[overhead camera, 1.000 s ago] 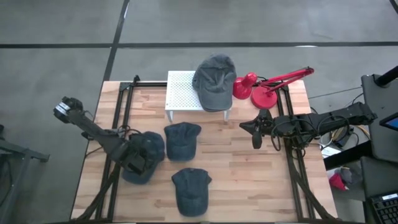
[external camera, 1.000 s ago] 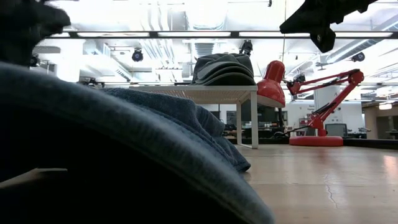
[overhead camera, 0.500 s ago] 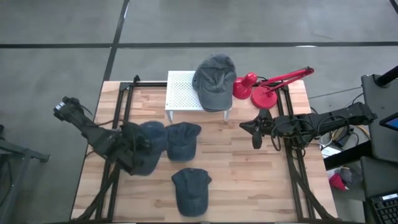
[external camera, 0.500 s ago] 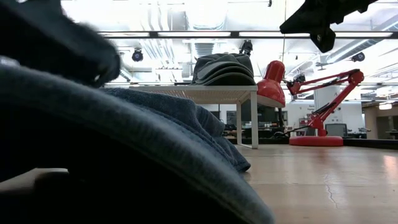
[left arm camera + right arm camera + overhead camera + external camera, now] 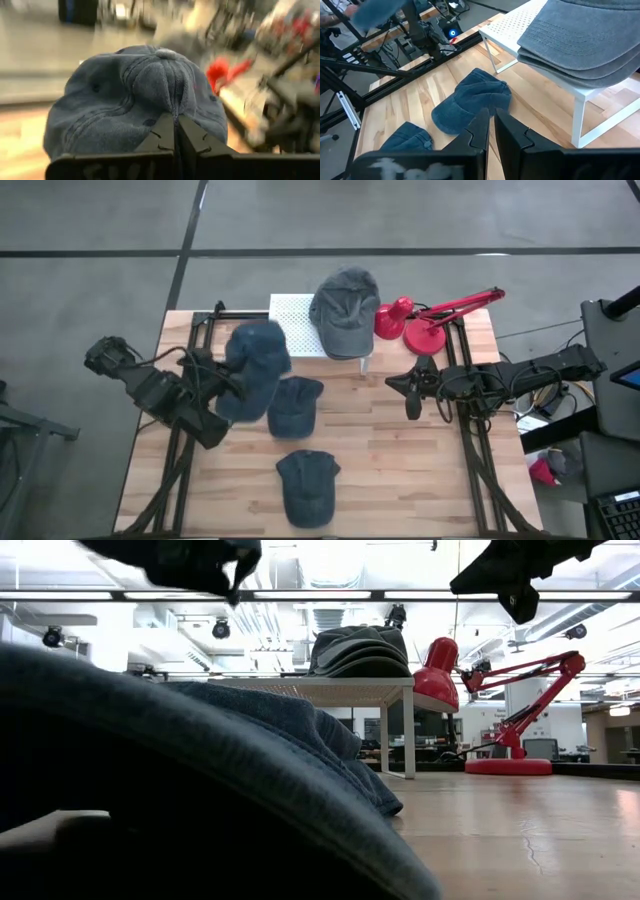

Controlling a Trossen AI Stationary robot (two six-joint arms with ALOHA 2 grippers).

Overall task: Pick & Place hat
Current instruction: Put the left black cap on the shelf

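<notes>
Left gripper (image 5: 174,131): fingers (image 5: 160,135) pressed together on the cloth of a blue cap (image 5: 252,366). The cap hangs clear of the worktop (image 5: 400,470), its crown spreading out ahead of the fingers and hiding most of what lies beyond them. In the high view the cap is smeared and its outline uncertain; it sits over the worktop's left side, just beside the near-left corner of the white stand (image 5: 292,328).

Right gripper (image 5: 491,131): fingers (image 5: 479,129) nearly together, a thin gap between them, nothing held. It hangs above the worktop's right side, near the red lamp (image 5: 432,318).

Grey caps (image 5: 346,310): stacked on the white stand, overhanging its right edge. How many are in the stack cannot be counted with certainty from the right wrist view.

Second blue cap (image 5: 292,404): flat on the worktop, directly ahead of the right fingers and just beside the lifted cap.

Third blue cap (image 5: 306,485): on the worktop, nearer the front edge. A large fold of blue cloth (image 5: 200,800) fills the low view, blocking the worktop's left half.

Background of the left wrist view: blurred beyond recognition apart from a red patch. No brand, label or writing is legible on any item.
</notes>
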